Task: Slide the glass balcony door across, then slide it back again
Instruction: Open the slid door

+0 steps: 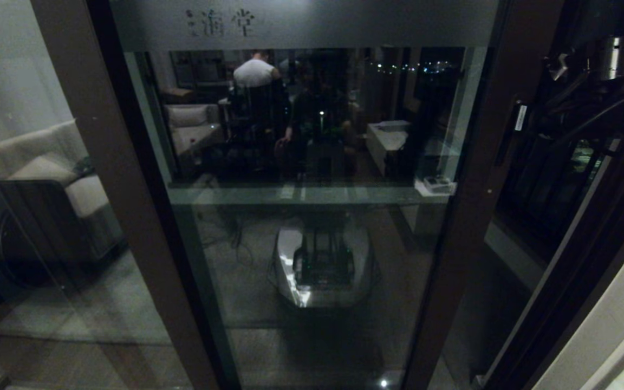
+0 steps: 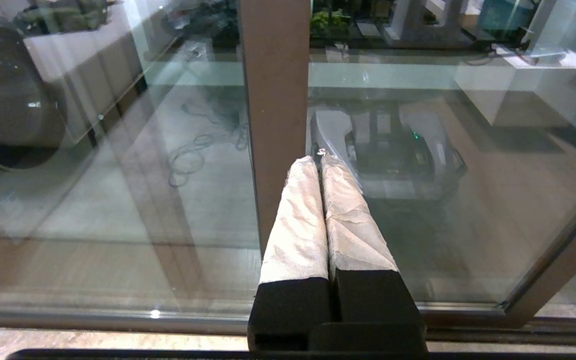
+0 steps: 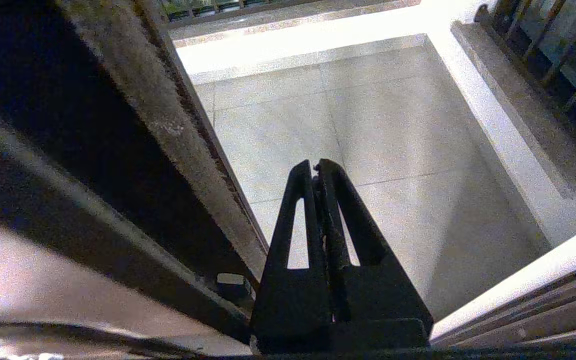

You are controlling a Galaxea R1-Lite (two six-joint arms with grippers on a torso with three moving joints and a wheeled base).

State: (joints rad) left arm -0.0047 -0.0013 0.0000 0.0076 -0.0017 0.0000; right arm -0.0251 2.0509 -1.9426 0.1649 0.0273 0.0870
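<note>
The glass balcony door [image 1: 312, 244] fills the head view: dark brown frame, frosted top band with characters, my own base mirrored in the glass. Its right stile [image 1: 469, 216] borders a dark gap on the right. In the left wrist view my left gripper [image 2: 316, 160] is shut and holds nothing; its white-wrapped fingers [image 2: 298, 220] point at the door's left brown stile [image 2: 273, 100], close to it. My right gripper [image 3: 314, 167] is shut and empty too, hanging over the tiled balcony floor [image 3: 393, 125] beside a dark frame edge [image 3: 168, 125].
Left of the door stands the unmoving glass panel [image 1: 36, 189] showing a sofa. My right arm [image 1: 593, 81] is a dark mass at the upper right, in the gap. A pale wall [image 1: 615, 303] bounds the right side. A railing [image 3: 553, 55] edges the balcony.
</note>
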